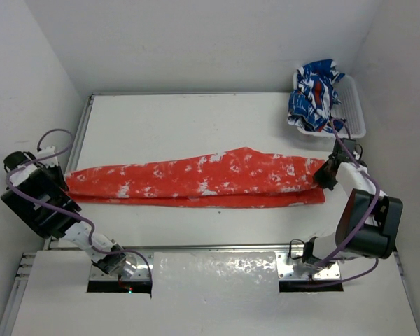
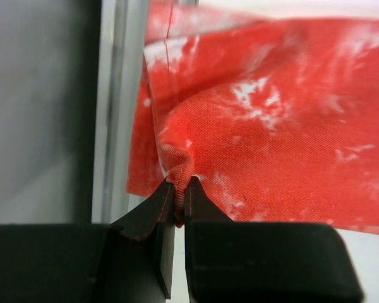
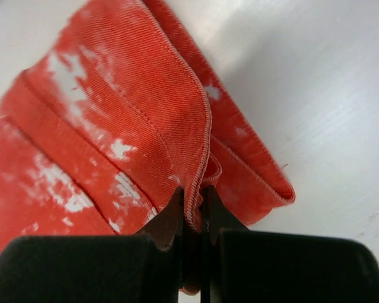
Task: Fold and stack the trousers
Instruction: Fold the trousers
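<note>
- The trousers (image 1: 196, 180) lie stretched lengthwise across the white table (image 1: 182, 119).
- The left gripper (image 2: 181, 186) is clamped on cloth at one end, and the right gripper (image 3: 193, 194) is clamped on the waist at the other.
- Plain white walls (image 1: 196, 42) enclose the table.
- A white tray (image 1: 357, 115) in the far right corner holds a blue, white and red garment (image 1: 315, 91).

Bright, even white light from above. In the top view the counter (image 1: 196, 119) looks slightly washed out, with a thin soft shadow along the near side of the trousers (image 1: 196, 180). Both wrist views show cloth weave sharply close up and blur farther off; the counter gleams in the right wrist view.
</note>
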### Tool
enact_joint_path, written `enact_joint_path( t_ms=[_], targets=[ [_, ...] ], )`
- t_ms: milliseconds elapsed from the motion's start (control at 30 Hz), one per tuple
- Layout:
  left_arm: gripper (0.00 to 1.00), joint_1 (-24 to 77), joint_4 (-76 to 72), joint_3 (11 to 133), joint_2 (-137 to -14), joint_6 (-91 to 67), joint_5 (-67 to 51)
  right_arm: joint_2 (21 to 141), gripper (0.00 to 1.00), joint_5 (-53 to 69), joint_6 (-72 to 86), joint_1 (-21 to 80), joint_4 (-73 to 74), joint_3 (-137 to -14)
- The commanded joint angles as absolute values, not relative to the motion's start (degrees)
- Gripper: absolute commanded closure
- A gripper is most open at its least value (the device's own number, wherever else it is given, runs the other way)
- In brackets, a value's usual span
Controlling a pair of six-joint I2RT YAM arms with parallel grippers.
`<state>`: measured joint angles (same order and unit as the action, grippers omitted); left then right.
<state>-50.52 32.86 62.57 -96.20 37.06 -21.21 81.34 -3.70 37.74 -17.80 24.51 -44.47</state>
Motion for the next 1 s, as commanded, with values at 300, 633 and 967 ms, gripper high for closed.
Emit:
enact_joint_path(
  t_ms=[300, 633, 967],
  targets=[
    [0.66, -51.59, 29.7, 61.17, -96.77, 43.58, -11.68, 89.56, 0.83, -11.24, 33.41, -19.25, 26.19, -50.27],
    [0.5, -51.33, 42.27, 72.76, -89.48, 43.95, -24.07, 77.71, 0.34, -18.19, 27.87, -17.76, 29.45, -56.6],
    [0.61, -37.09, 35.07, 64.52, -90.95, 37.62, -17.49, 80.06, 0.81, -13.81, 30.93, 1.23, 22.24, -53.09]
  ],
)
